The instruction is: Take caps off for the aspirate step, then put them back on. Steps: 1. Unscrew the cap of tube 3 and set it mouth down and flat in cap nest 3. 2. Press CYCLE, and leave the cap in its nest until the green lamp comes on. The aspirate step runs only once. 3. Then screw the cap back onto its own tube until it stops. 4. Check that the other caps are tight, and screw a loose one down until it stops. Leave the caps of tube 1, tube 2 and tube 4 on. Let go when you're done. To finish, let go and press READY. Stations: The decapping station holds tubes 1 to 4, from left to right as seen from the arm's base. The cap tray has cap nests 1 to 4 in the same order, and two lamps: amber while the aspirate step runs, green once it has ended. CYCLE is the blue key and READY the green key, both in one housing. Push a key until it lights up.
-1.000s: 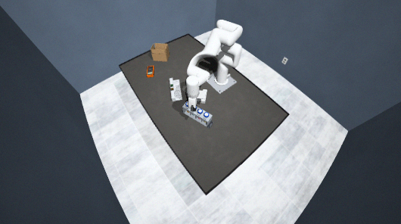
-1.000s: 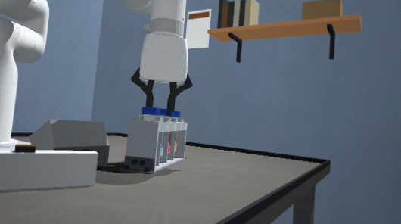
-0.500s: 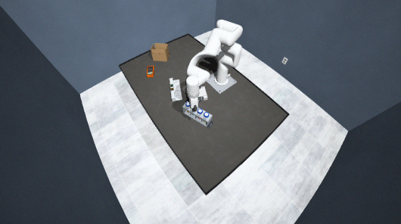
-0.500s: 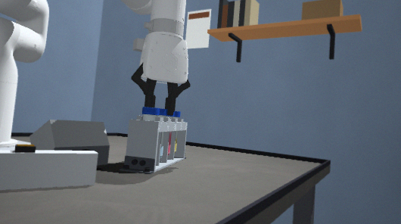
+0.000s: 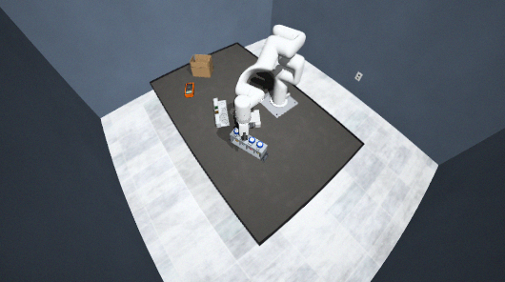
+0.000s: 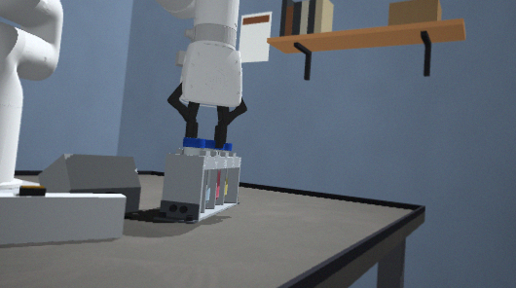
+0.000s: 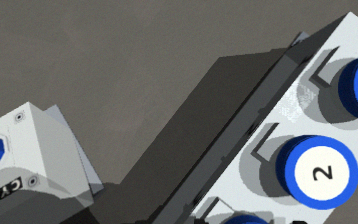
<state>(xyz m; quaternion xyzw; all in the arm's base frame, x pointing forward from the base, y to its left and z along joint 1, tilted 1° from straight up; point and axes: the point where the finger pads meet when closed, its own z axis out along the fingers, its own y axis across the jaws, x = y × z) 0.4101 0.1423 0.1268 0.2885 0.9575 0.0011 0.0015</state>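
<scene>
Straddling tube 3's cap (image 6: 210, 143), the jaws stand slightly released around it.

A dark grey table (image 5: 305, 156) with a black rim stands on a pale tiled floor (image 5: 143, 194). On it rest a cardboard box (image 5: 201, 66), an orange device (image 5: 189, 90), a white tray (image 5: 220, 112), the tube rack (image 5: 248, 145), a grey key housing (image 6: 92, 174) and the arm's base plate (image 5: 289, 107).
</scene>
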